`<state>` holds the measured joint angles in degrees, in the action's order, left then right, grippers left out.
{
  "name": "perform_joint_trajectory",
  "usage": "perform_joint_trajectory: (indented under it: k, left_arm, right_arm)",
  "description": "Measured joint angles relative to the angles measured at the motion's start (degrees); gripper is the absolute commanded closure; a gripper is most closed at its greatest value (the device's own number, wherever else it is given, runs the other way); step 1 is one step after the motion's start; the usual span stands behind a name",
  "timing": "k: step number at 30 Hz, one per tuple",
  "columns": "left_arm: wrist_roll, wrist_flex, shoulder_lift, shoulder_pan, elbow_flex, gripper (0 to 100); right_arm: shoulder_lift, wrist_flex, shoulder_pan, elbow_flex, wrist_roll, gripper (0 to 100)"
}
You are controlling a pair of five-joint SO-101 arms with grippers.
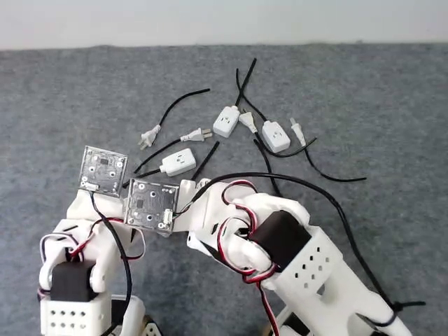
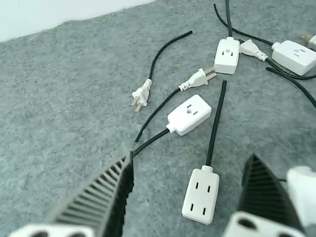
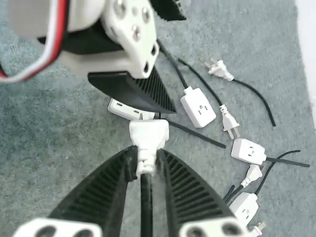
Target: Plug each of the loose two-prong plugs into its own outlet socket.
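The right gripper (image 3: 145, 158) pinches a plug (image 3: 148, 132) by its neck, head held high above the carpet, with a socket (image 2: 200, 197) lying under the left gripper (image 2: 191, 160), whose jaws are spread wide. Loose plugs (image 2: 140, 94) lie farther off on carpet (image 2: 59, 98).

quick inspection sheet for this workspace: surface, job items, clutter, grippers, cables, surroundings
surface: grey carpet
job's things: three sockets lie in the open; a fourth socket sits below the left gripper; loose plugs are scattered among them
clutter: nothing seen
grippers: left gripper has its jaws wide open above the fourth socket; right gripper has its jaws shut on a plug, high above the carpet
cables: short black cords trail from plugs and sockets, some crossing; a long black cable runs along an arm
surroundings: pale wall at the carpet's far edge
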<state>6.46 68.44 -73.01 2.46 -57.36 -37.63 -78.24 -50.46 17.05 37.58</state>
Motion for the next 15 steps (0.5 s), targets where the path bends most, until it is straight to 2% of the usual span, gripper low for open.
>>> perform_joint_trajectory:
  k: [6, 15]
  left_arm:
    - [0.00, 0.53, 0.00, 2.20, 2.46, 65]
    - [0.09, 8.53, -0.79, 3.52, 12.66, 65]
  right_arm:
    - [0.00, 0.00, 0.09, -0.09, 0.00, 98.8]
    - [0.00, 0.00, 1.41, -0.09, 0.00, 98.8]
